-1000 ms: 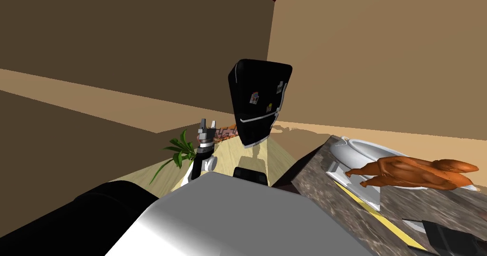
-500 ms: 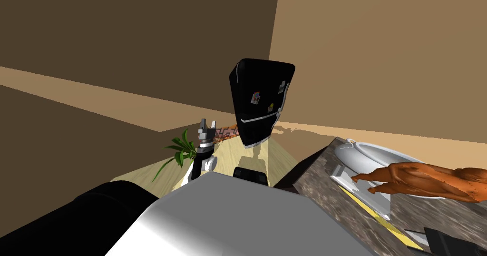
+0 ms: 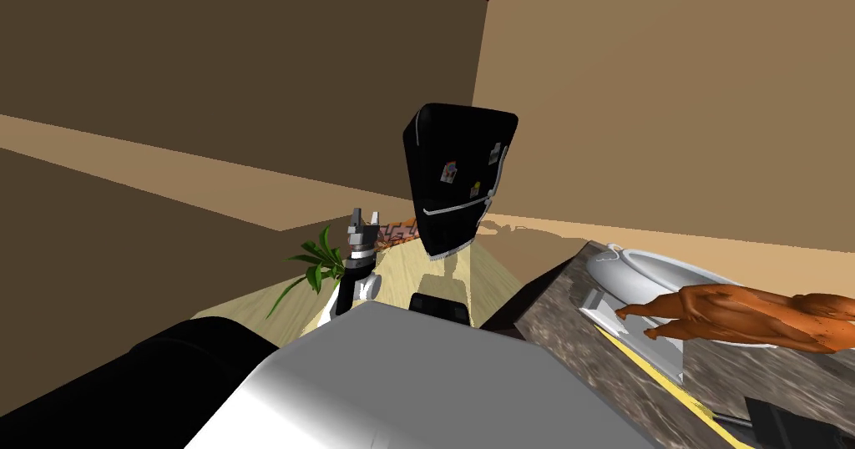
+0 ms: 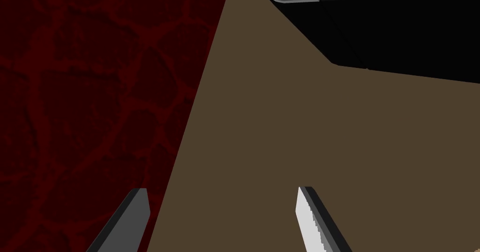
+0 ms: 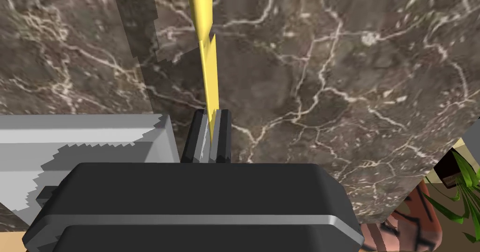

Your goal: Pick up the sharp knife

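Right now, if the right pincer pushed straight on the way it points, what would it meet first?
Probably the dark marbled countertop just ahead: the right pincer, shut on the yellow knife, faces it closely, though depth is unclear.

Left arm upright, left gripper (image 3: 365, 216) with fingers spread apart; right arm reaching low to the right, right gripper (image 5: 212, 114) with fingers pressed on the yellow knife (image 5: 208, 66).

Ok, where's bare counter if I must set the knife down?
Bare marble counter lies beside the knife, away from the grey tray, toward the counter edge. Crowded beyond: tray, white dish and roast chicken.
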You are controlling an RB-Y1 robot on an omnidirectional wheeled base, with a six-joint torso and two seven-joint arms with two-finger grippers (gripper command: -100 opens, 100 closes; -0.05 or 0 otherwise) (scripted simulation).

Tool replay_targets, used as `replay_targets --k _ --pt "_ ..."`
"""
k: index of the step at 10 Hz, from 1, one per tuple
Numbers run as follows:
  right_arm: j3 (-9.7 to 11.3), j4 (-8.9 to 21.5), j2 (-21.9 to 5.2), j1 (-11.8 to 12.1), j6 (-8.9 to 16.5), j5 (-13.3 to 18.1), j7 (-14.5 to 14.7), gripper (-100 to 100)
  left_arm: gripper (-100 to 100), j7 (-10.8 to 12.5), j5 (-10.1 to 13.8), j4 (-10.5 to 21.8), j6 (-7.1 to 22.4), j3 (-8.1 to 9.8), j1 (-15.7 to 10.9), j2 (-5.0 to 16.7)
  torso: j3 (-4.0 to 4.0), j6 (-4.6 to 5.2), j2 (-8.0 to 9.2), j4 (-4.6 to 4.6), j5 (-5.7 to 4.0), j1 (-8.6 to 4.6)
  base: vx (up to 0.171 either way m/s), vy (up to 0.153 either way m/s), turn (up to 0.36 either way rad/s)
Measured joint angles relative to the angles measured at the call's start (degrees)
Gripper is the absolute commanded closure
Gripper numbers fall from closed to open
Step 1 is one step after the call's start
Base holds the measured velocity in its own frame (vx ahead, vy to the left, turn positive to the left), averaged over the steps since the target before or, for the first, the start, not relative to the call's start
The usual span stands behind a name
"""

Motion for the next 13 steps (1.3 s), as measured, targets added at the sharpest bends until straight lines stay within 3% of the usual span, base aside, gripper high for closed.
replay_targets --k 2,4,6,8,9,10,12,13 --pt "-1.1 1.5 -0.8 0.7 1.4 -2.9 0.9 -100 0 0.0 0.0 0.0 0.0 -0.01 0.0 0.0 0.22 0.02 0.38 0.09 0.06 0.19 -0.13 0.056 -0.004" --pt "-2.0 2.8 -0.7 -0.5 4.2 -3.9 0.3 -100 0 0.0 0.0 0.0 0.0 -0.01 0.0 0.0 0.29 0.01 0.49 0.12 0.06 0.22 -0.099 0.043 0.009" --pt "-3.7 2.0 -2.8 2.7 7.3 -9.6 2.2 -100 0 0.0 0.0 0.0 0.0 0.0 0.0 0.0 0.14 0.0 0.24 0.06 0.04 0.09 -0.04 0.011 0.012" --pt "-4.2 4.8 -2.0 0.3 7.9 -9.2 1.4 -100 0 0.0 0.0 0.0 0.0 0.0 0.0 0.0 0.09 -0.01 0.16 0.04 0.02 0.04 -0.044 0.009 0.019" --pt "-4.4 4.7 -2.1 0.2 8.9 -9.8 1.0 -100 0 0.0 0.0 0.0 0.0 0.0 0.0 0.0 0.09 0.01 0.15 0.04 0.01 0.03 -0.044 0.009 0.023" --pt "-4.6 7.1 -0.6 -1.7 9.5 -8.8 0.6 -100 0 0.0 0.0 0.0 0.0 0.0 0.0 0.0 0.1 0.01 0.16 0.04 -0.01 0.01 -0.039 0.007 0.011" --pt "-5.6 5.9 -2.1 0.5 11.6 -12.1 1.6 -100 0 0.0 0.0 0.0 0.0 0.0 0.0 0.0 0.05 0.01 0.08 0.02 0.0 0.0 -0.022 -0.002 0.015" --pt "-6.1 6.9 -1.8 -0.1 12.8 -12.9 1.5 -100 0 0.0 0.0 0.0 0.0 0.0 0.0 0.0 0.05 -0.01 0.09 0.02 0.0 -0.02 -0.032 -0.002 0.019"
